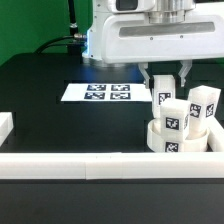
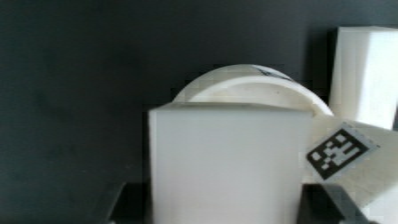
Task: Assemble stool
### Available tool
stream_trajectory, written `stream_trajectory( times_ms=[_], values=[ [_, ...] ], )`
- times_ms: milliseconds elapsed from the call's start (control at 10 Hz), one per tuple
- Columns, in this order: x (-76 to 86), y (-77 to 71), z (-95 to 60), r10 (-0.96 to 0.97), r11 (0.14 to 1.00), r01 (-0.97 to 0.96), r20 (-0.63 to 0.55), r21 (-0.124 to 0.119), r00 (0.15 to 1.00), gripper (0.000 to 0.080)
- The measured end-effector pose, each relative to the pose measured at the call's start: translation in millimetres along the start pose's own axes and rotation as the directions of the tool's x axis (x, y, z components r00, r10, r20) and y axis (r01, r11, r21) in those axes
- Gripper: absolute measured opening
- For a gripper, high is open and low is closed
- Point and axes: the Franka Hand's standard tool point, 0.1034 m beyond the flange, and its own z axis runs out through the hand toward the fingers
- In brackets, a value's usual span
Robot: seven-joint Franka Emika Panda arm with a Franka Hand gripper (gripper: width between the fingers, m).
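The hand (image 1: pixel 167 88) just under half open — clenched on an upright white leg (image 1: pixel 164 105) over the round seat (image 1: pixel 156 137)

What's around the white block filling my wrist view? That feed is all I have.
Observer: The exterior view shows three white blocky plastic legs upright on the thick round white seat disc. Your block is the one the end effector is closed on.
Operator: Anything beyond the stool?
Observer: The flat white marker board lies on the black table, toward the exterior view's left of the disc.
Operator: Near edge?
Observer: A long white border rail runs along the table's near side, in front of the disc.
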Motion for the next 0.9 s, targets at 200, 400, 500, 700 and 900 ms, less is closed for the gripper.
stream_trajectory(
  times_ms=[200, 400, 500, 700, 900],
  values=[
    [0.0, 0.0, 0.0, 0.022, 1.0, -0.022, 0.0, 0.0, 1.0, 0.0336],
    [-0.3, -1.0, 0.2, 0.084, 0.996, -0.084, 0.001, 0.007, 0.996, 0.0336],
    [-1.3, -4.2, 0.7, 0.256, 0.966, -0.256, 0.006, 0.02, 0.967, 0.0336],
    [-2.1, -7.4, 1.4, 0.492, 0.87, -0.492, 0.022, 0.04, 0.871, 0.0337],
    [-1.0, -10.3, 1.6, 0.647, 0.761, -0.647, 0.028, 0.051, 0.762, 0.0337]
  ],
)
